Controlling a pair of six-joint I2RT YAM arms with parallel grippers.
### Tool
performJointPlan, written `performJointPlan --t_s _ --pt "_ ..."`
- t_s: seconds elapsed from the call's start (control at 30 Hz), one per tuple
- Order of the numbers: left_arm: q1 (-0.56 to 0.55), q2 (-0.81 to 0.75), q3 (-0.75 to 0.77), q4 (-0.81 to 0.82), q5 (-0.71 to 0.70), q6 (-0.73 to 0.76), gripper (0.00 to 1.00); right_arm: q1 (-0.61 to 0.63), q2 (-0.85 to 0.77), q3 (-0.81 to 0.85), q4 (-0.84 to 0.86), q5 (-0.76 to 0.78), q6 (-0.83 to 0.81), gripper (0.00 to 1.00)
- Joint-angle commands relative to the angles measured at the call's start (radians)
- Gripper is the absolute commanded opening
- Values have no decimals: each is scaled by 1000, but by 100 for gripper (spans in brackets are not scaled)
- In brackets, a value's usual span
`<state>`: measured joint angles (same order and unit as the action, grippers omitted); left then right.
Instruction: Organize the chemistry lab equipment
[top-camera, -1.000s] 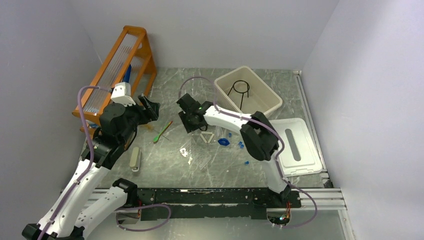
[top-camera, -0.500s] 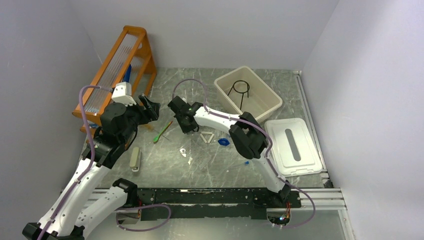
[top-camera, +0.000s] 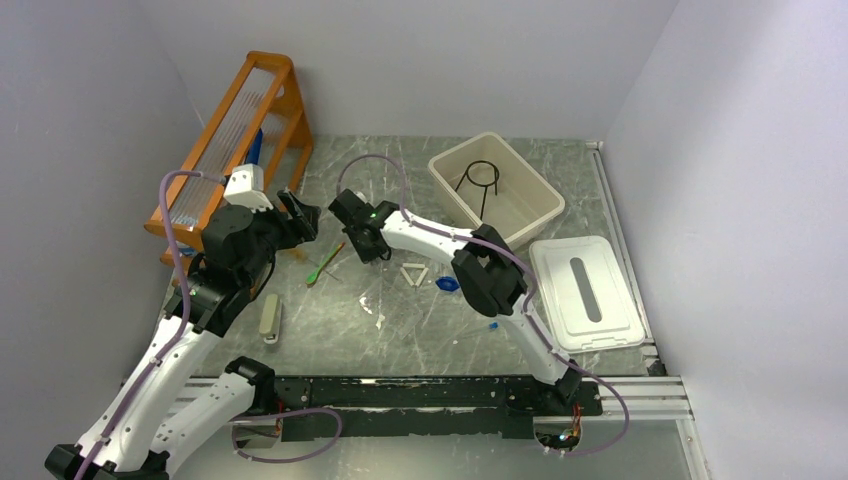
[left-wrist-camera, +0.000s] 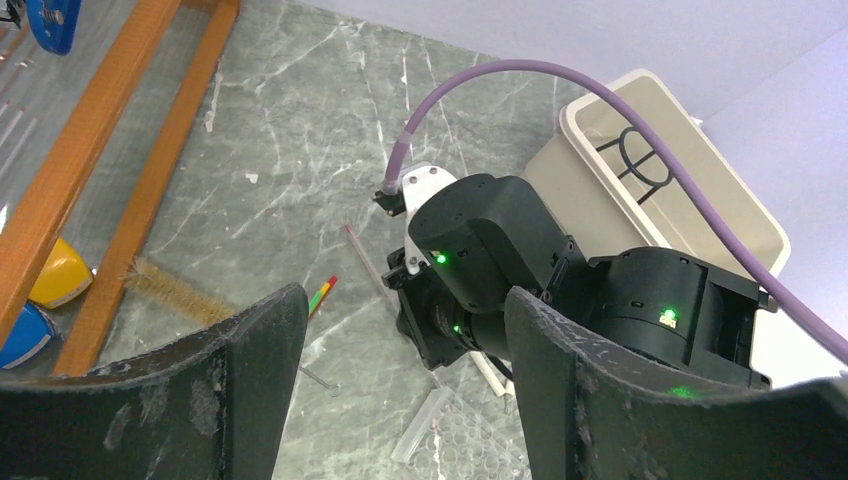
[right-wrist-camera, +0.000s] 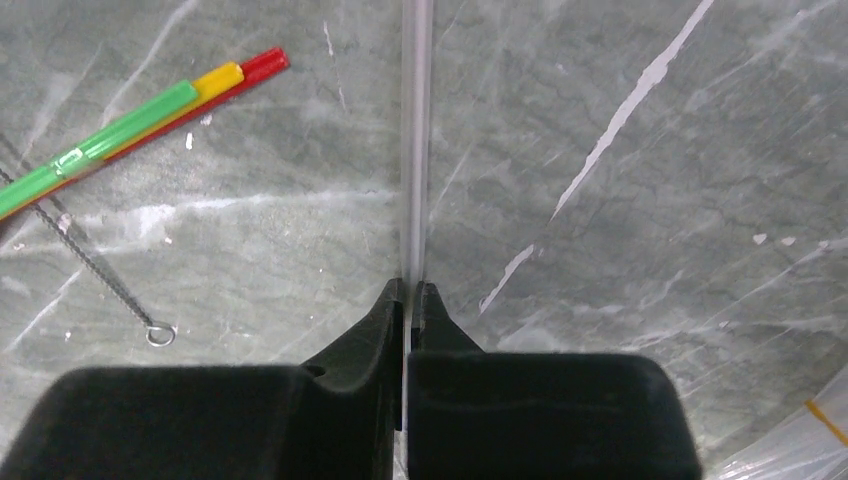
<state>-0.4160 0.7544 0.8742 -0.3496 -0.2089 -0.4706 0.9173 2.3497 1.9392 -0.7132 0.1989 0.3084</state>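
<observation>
My right gripper (right-wrist-camera: 413, 290) is shut on one end of a clear thin tube (right-wrist-camera: 415, 150) that lies on the marble table, running away from the jaws. From above, the right gripper (top-camera: 362, 245) is low over the table left of the white triangle (top-camera: 413, 273). The green-handled tool (top-camera: 325, 263) lies just left of it, and it shows as green, yellow and red (right-wrist-camera: 130, 120) in the right wrist view. My left gripper (top-camera: 305, 222) hangs open and empty nearby, looking at the right wrist (left-wrist-camera: 480, 260). A black wire ring (top-camera: 478, 178) sits in the beige bin (top-camera: 540, 195).
The orange wooden rack (top-camera: 230, 130) stands at the back left. The bin's white lid (top-camera: 585, 292) lies at the right. A clear well plate (left-wrist-camera: 470, 440), a thin wire with a loop (right-wrist-camera: 100, 275), a beige piece (top-camera: 269, 318) and small blue pieces (top-camera: 447, 284) lie on the table.
My right gripper has moved slightly left and closed its jaws on the clear tube. The left arm has not moved.
</observation>
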Motion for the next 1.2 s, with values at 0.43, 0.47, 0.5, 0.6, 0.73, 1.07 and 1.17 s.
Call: performJointPlan --t_s 0.43,0.47,0.5,0.6,0.73,1.07,1.17 --pt "-4 -14 3 3 17 25 76 -89 -471 -198 308 21 -203 0" --pt "-4 -10 3 10 37 34 76 -103 -507 -220 318 19 -226 0" --pt "-4 -6 3 18 54 43 75 -121 -550 -242 327 12 -249 0" --pt "-4 10 3 32 88 57 75 -201 -651 -300 323 -26 -291 0" --pt "-4 36 6 53 114 53 75 -335 -754 -384 308 -74 -312 0" --pt "-4 66 -25 88 103 24 74 -621 -844 -542 253 -285 -384 0" --pt "-4 66 -33 100 112 24 74 -639 -821 -565 231 -355 -468 0"
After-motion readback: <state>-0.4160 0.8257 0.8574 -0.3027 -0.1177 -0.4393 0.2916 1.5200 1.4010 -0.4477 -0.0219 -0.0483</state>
